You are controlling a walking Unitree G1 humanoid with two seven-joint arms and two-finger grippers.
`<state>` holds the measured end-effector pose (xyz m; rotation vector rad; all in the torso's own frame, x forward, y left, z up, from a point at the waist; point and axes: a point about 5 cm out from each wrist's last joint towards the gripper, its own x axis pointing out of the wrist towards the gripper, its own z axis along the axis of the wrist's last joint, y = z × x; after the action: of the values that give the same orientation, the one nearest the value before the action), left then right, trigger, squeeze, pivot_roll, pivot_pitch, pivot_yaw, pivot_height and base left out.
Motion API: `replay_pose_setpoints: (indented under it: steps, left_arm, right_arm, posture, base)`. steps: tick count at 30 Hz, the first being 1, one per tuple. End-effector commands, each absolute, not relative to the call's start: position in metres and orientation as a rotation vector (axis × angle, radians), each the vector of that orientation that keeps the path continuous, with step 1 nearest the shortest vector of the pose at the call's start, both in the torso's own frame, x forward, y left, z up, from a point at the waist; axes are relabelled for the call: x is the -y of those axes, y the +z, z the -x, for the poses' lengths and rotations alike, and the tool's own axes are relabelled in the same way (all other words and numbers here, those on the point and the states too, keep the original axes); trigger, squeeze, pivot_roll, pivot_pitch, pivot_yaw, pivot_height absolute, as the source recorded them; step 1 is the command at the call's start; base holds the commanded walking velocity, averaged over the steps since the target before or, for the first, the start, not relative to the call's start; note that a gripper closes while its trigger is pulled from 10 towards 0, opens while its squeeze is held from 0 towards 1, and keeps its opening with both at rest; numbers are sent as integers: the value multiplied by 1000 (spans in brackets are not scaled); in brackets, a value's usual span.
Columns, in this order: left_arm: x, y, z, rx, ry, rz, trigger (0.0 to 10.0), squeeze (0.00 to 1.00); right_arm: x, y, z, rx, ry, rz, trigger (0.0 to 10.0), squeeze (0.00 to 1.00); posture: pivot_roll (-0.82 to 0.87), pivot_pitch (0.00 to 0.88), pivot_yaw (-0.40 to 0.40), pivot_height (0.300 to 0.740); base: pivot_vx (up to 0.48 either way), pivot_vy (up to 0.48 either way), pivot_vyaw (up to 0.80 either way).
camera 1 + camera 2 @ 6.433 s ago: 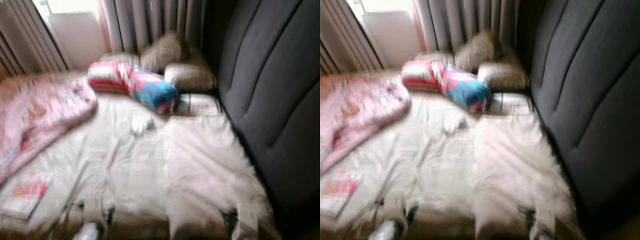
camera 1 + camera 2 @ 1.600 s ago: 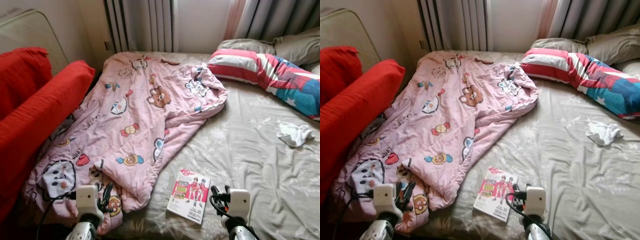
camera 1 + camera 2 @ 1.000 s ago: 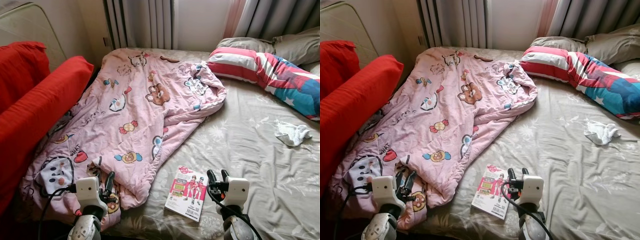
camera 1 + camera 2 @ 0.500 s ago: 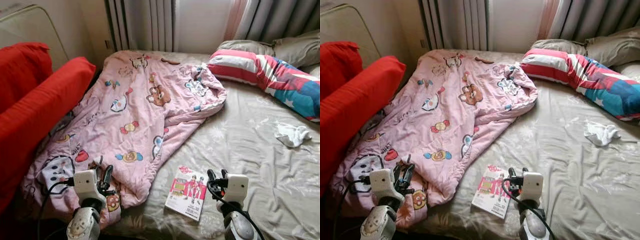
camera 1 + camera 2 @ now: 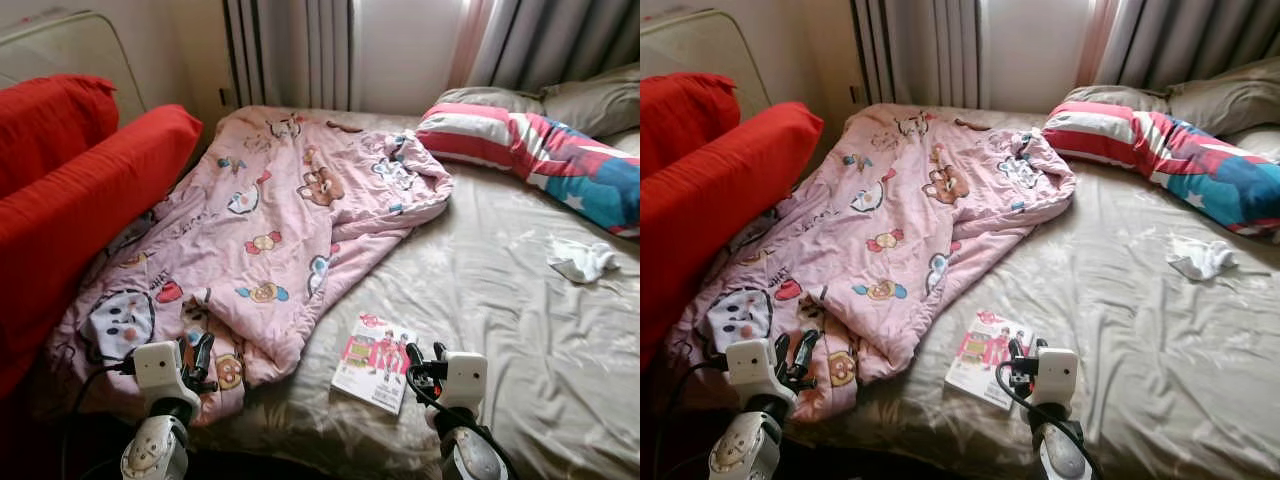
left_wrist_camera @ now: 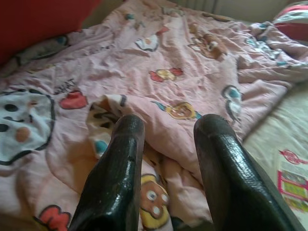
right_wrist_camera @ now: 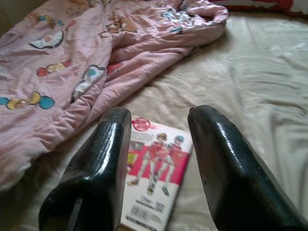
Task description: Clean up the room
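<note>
A rumpled pink cartoon-print blanket (image 5: 270,220) sprawls over the left half of the bed. A pink-covered comic book (image 5: 374,361) lies flat near the bed's front edge, right of the blanket's lower corner. A crumpled white sock (image 5: 582,261) rests on the sheet at the right. My right gripper (image 5: 426,354) hovers open just right of the book; the wrist view has the book (image 7: 153,171) between its fingers (image 7: 101,159). My left gripper (image 5: 199,352) is open over the blanket's lower corner (image 6: 159,144).
Red cushions (image 5: 90,190) stack along the left side. A striped red, white and blue bolster (image 5: 540,155) and grey pillows (image 5: 590,100) lie at the head of the bed, with curtains (image 5: 300,50) behind. The beige sheet (image 5: 500,330) is wrinkled.
The view has shifted slightly; both grippers sit about as low as before in the picture. The book, blanket and sock lie as before.
</note>
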<state>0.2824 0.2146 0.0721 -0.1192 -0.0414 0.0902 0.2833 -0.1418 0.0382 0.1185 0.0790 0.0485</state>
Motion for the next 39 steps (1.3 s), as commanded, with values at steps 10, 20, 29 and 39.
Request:
replay_pose_setpoints:
  steps: [10,20,29,39]
  left_arm:
    - [-213,69,-285,10,65,112,10000,0]
    - [-210,70,-286,18,49,117,10000,0]
    - [-209,73,-287,31,40,117,10000,0]
    - [-204,77,-289,40,20,110,10000,0]
  right_arm:
    - [142,30,-283,-124,54,-123,10000,0]
    - [144,30,-285,-120,49,-125,10000,0]
    - [143,28,-284,-119,58,-131,10000,0]
    - [141,23,-285,-161,54,-113,10000,0]
  posture:
    - [-67,177,30,627]
    - [-67,191,29,627]
    - [-64,201,28,602]
    - [-62,211,29,602]
  base:
    - [0,0,0]
    - [0,0,0]
    - [0,0,0]
    - [0,0,0]
